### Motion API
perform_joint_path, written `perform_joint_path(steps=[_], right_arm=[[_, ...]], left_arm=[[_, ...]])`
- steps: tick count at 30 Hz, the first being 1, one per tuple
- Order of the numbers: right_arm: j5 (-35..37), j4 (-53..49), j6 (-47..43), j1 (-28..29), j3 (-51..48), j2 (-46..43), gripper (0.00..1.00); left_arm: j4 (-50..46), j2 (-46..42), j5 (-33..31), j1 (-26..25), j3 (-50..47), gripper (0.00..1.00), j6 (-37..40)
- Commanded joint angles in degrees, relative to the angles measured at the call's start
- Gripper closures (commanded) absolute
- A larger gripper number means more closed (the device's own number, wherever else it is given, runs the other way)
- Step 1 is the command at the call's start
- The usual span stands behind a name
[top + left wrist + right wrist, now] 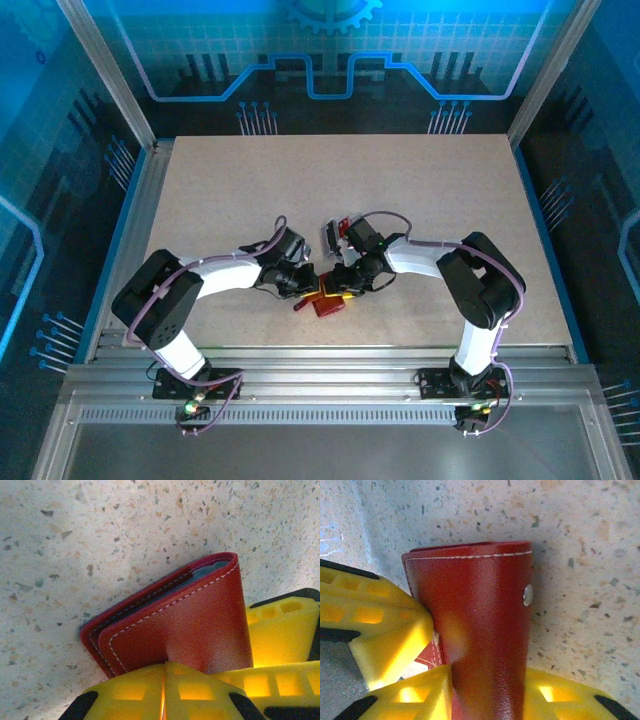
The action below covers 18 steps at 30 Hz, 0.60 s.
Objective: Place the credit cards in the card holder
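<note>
Pale speckled worktop [420,200], stone-like flecks. Ribbed aluminium rails [330,385] along near side. Slanted metal posts [105,70] at corners. Blue translucent panels [200,50] all around, circuit-line print, gear motif [330,12] at back.

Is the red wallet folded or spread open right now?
Folded: the wallet shows both red covers lying together, stitched edges nearly aligned.

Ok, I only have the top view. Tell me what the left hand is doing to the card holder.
Observer: The left hand is shut, pinching one edge of the folded card holder.
Operator: Now the right hand.
Observer: Its fingers press both sides of the card holder.
Operator: Give me a landmark on it.
Observer: A silver snap stud faces the right wrist camera.
</note>
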Motion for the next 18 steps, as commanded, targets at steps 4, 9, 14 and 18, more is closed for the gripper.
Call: perform_joint_path(steps=[4, 9, 14, 18], right_arm=[[-8.50, 10.65, 1.78, 1.61, 0.82, -3.02, 0.87], [-1.16, 1.77, -0.62, -0.82, -0.92, -11.77, 1.00], [30.60, -28.37, -5.80, 3.03, 6.17, -21.14, 1.00], [57.10, -49.04, -0.70, 9.94, 12.19, -19.43, 1.00]], left_arm=[[-3.88, 3.94, -4.10, -0.91, -5.03, 0.91, -1.49], [-7.36, -2.76, -3.35, 0.15, -4.00, 0.82, -0.26], [-13.12, -10.94, -6.14, 3.35, -3.39, 0.73, 1.48], [-15.52, -14.50, -6.85, 5.45, -3.30, 0.72, 2.31]])
